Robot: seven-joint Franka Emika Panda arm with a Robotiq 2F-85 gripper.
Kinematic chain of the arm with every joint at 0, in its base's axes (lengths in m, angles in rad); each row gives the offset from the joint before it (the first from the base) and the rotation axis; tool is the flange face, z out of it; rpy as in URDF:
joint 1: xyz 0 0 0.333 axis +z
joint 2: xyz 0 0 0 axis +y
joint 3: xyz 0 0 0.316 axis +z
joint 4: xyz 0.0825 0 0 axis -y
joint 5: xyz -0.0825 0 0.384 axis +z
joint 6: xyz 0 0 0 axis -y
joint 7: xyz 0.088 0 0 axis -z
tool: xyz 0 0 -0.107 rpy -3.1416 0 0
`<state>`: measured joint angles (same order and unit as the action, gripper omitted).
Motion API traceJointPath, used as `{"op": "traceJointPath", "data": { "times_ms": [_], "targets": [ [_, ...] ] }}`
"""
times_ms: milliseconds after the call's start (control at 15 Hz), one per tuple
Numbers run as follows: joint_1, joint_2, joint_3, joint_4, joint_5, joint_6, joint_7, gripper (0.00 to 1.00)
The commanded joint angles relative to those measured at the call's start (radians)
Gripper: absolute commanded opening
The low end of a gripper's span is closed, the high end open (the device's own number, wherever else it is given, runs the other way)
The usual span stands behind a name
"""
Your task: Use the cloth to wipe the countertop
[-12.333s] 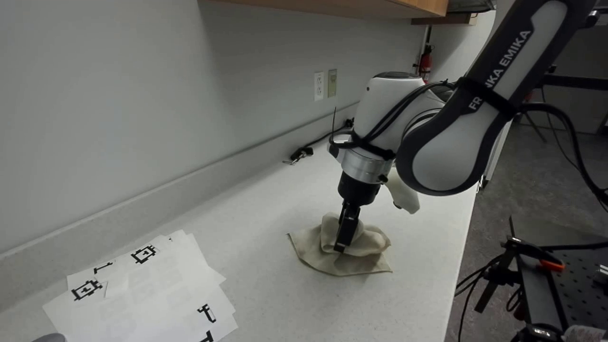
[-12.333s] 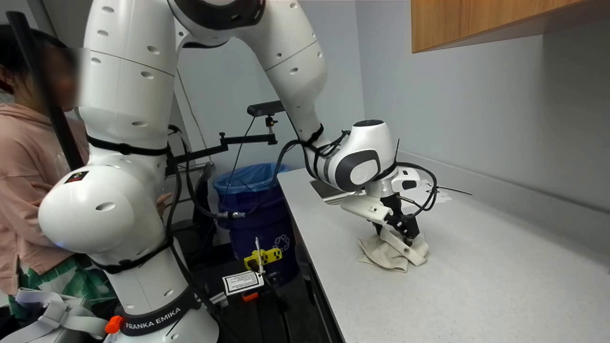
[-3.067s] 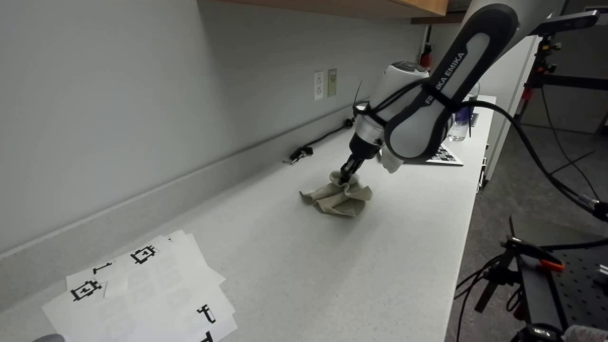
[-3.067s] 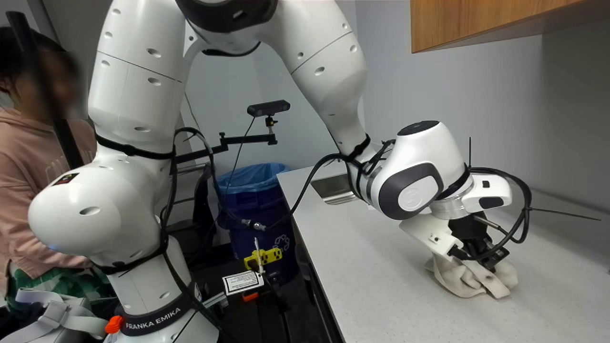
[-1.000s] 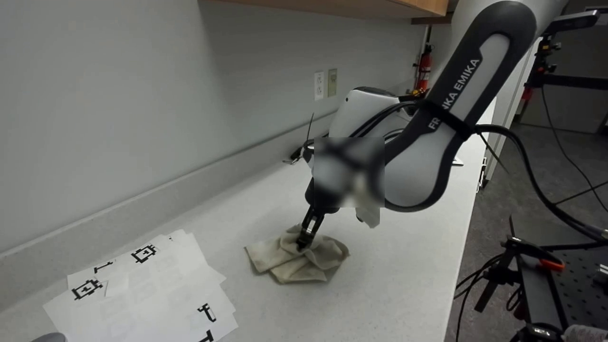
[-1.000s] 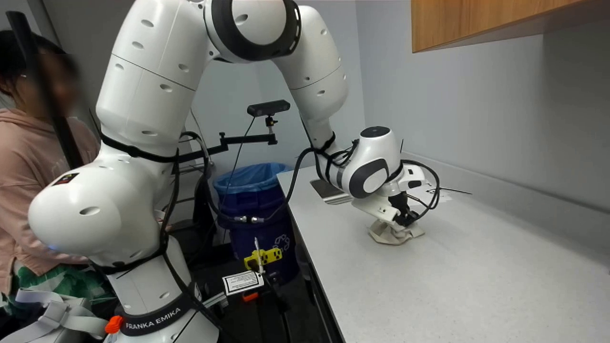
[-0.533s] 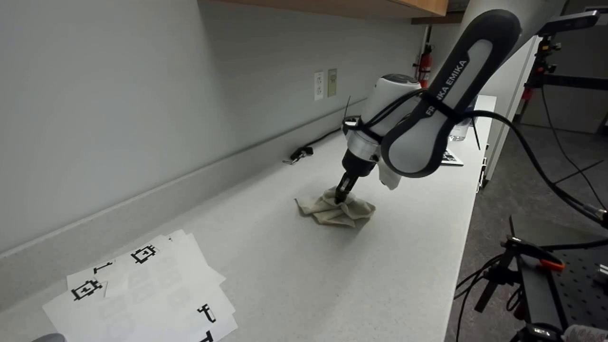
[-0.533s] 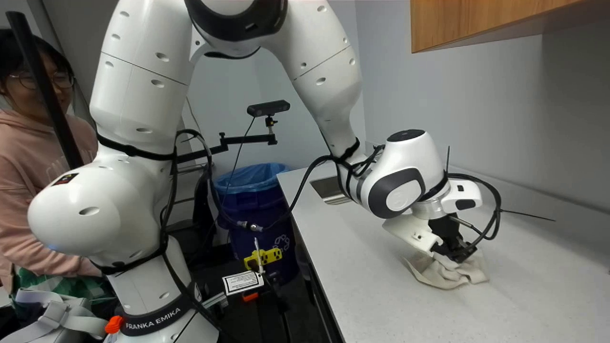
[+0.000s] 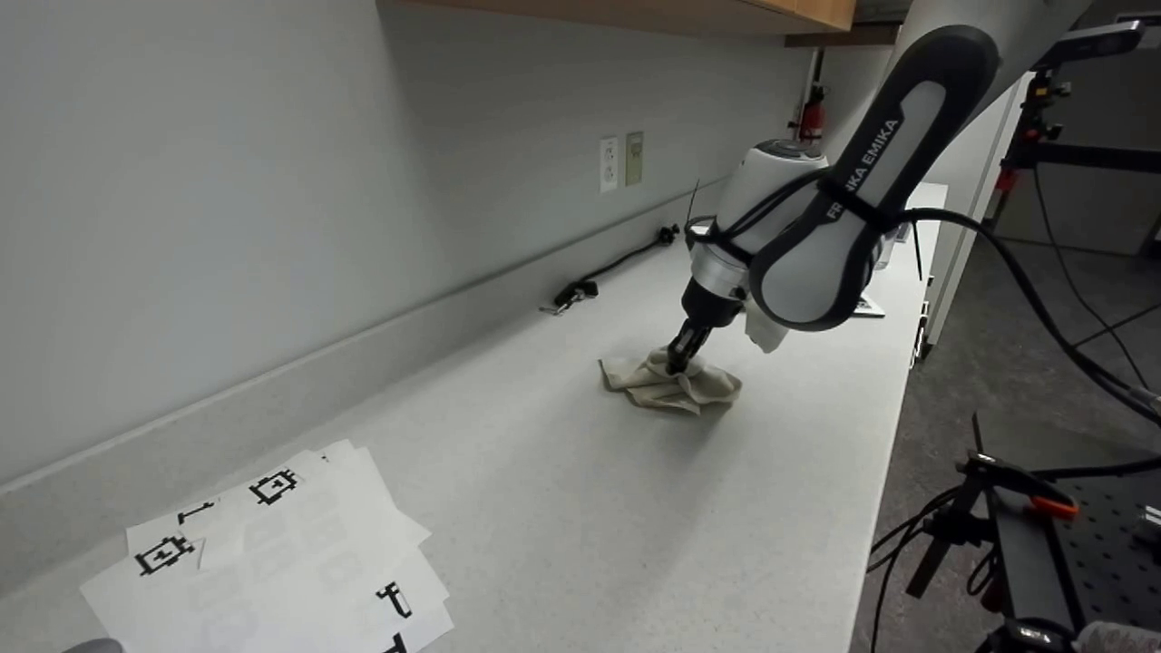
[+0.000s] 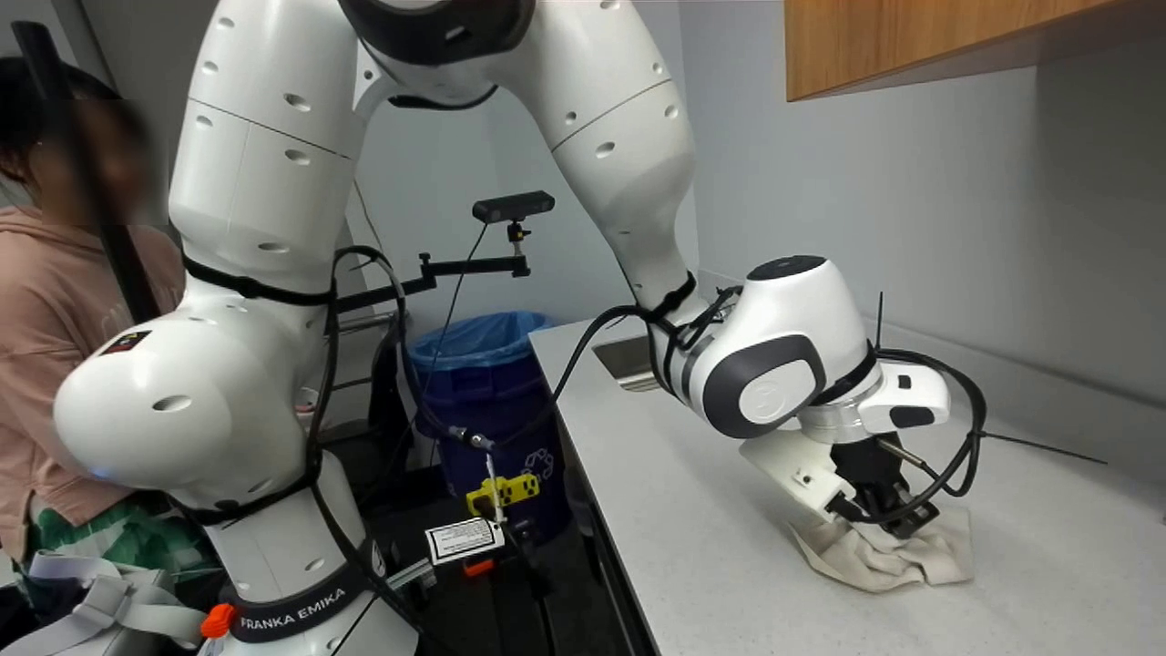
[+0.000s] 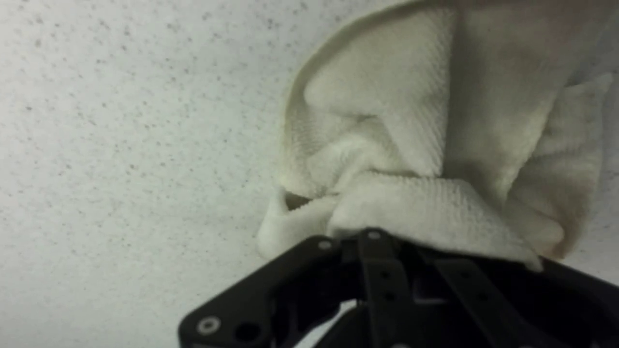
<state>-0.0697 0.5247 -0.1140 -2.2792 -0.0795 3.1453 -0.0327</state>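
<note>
A crumpled beige cloth (image 9: 718,388) lies on the pale speckled countertop (image 9: 580,535), its folds bunched up around my gripper (image 9: 677,367). The black gripper comes down at a slant and is shut on the cloth; its fingertips are buried in the fabric. The same grip shows in an exterior view, with the cloth (image 10: 874,567) spread under the gripper (image 10: 904,528). In the wrist view the cloth (image 11: 411,208) covers the tips of the gripper (image 11: 401,244), and its loose part fans out over the countertop (image 11: 145,193).
White papers with black markings (image 9: 299,562) lie at the near left. A black cable with a plug (image 9: 576,292) runs along the wall. A checkered board (image 9: 868,307) lies farther back. A wooden cabinet (image 10: 911,46) overhangs the counter. A person (image 10: 73,392) is behind the arm.
Over the last second my gripper has dragged the cloth across the countertop, away from the papers and along the counter. The grip on the cloth has stayed the same.
</note>
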Motion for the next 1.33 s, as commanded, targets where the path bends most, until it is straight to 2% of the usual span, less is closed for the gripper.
{"op": "traceJointPath", "data": {
  "times_ms": [0, 267, 467, 533, 733, 1267],
  "targets": [
    [0.020, 0.032, 0.074, 0.005, 0.023, -0.012, 0.009, 0.01],
    [0.004, 0.050, 0.215, 0.023, 0.026, -0.020, -0.011, 0.01],
    [-0.008, 0.053, 0.290, 0.032, 0.023, -0.034, -0.025, 0.01],
    [-0.031, 0.046, 0.324, 0.031, 0.027, -0.044, -0.032, 0.01],
    [-0.057, 0.004, 0.357, 0.016, 0.023, -0.104, -0.055, 0.01],
    [-0.062, -0.128, 0.356, -0.030, 0.062, -0.260, -0.118, 0.01]
  ]
}}
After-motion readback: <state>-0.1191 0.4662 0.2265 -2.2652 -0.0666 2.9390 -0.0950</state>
